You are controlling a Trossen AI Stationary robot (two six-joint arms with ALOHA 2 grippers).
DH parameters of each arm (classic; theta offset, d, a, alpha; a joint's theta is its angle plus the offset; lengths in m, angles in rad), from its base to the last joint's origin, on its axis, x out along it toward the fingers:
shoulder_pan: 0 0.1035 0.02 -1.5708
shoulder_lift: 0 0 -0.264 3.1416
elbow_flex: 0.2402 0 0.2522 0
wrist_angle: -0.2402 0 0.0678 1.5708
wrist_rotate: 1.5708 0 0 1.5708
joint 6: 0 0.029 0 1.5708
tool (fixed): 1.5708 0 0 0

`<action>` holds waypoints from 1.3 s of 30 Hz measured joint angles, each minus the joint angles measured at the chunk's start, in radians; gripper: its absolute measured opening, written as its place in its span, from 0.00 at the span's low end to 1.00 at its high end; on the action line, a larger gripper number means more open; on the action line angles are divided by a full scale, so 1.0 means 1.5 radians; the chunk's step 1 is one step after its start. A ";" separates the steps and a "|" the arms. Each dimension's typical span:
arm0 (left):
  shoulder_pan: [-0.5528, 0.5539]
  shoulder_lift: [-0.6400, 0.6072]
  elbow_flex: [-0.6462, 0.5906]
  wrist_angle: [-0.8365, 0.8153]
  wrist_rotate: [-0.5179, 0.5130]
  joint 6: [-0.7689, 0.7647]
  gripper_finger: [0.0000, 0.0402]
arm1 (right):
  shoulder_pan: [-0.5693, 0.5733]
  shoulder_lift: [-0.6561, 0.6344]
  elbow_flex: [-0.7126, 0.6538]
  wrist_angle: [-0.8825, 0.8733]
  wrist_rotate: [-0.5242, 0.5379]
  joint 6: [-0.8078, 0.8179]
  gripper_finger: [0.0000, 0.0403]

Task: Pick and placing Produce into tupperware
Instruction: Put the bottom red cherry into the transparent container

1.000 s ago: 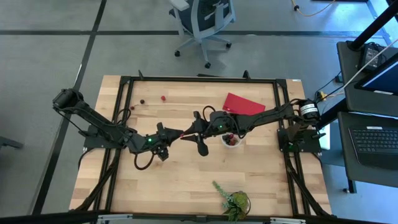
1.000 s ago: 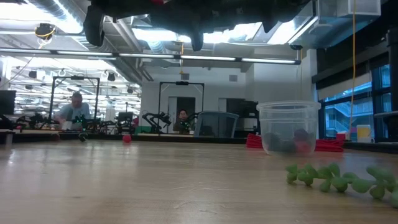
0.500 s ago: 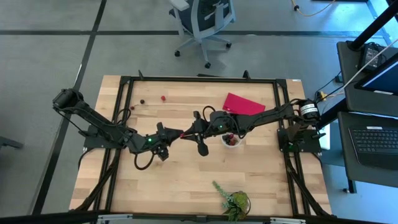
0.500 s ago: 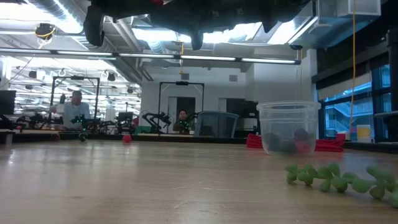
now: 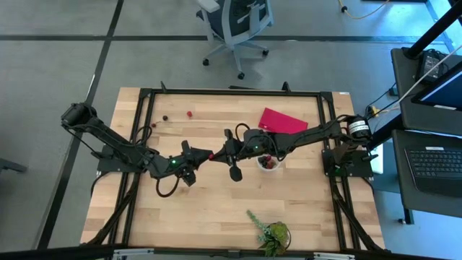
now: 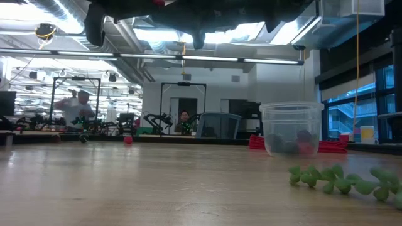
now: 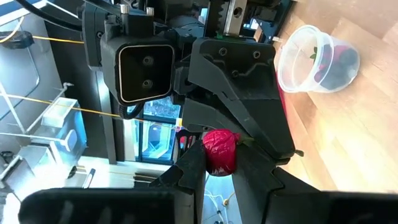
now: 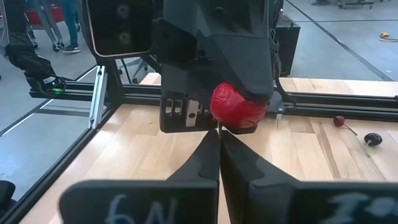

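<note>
A bright red fruit point(image 7: 220, 151) hangs above the middle of the table, with my left gripper point(image 7: 219, 171) shut on it. My right gripper point(image 8: 219, 142) faces it from the table's right and is shut at the fruit's green stem. In the high view the two grippers meet at the fruit point(image 5: 211, 155). The tupperware point(image 5: 268, 162), a clear round cup, stands on the table just right of them with red and dark fruits inside. More produce lies at the far left: a red fruit point(image 5: 190, 113) and a dark one point(image 5: 165, 118). My left gripper pinches the red fruit's body point(image 7: 211, 163) between its two fingers, coming level from the table's left. The fruit is lifted clear of the table. My right gripper's shut fingertips point(image 8: 211, 144) meet just under the fruit, level from the table's right, on the thin green stem point(image 7: 247, 144); its own fingers hide most of that contact.
A flat red rectangular piece point(image 5: 283, 120) lies behind the cup. A green leafy plant point(image 5: 271, 232) sits at the near edge. A black frame point(image 5: 231, 92) borders the tabletop. An office chair point(image 5: 234, 25) stands beyond the far edge, and people move in the room behind.
My right gripper's fingers have drawn together and shut next to the red fruit. Both arms have stayed where they were, and the fruit has kept its place between them.
</note>
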 joint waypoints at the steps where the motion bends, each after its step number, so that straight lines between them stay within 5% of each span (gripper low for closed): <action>1: 0.000 0.000 0.000 0.000 0.000 0.000 0.15 | 0.000 0.000 0.000 0.000 0.000 0.000 0.01; 9: 0.000 0.000 -0.001 -0.006 -0.013 -0.044 0.18 | 0.000 0.000 0.000 -0.016 0.002 0.003 0.01; 19: 0.003 -0.001 -0.001 -0.001 -0.151 -0.246 0.51 | -0.001 -0.001 -0.001 -0.088 0.027 -0.001 0.00; 26: 0.030 -0.002 -0.001 -0.005 -0.326 -0.494 0.60 | -0.002 -0.068 0.009 -0.370 0.119 0.006 0.00; 29: 0.050 -0.002 0.000 -0.031 -0.349 -0.595 0.61 | -0.002 -0.101 0.031 -0.531 0.146 0.050 0.00; 33: 0.084 -0.002 0.000 -0.099 -0.233 -0.701 0.61 | -0.010 -0.133 0.050 -0.723 0.162 0.132 0.00; 39: 0.186 -0.002 0.000 -0.273 0.169 -0.886 0.61 | -0.016 -0.144 0.049 -0.915 0.164 0.229 0.00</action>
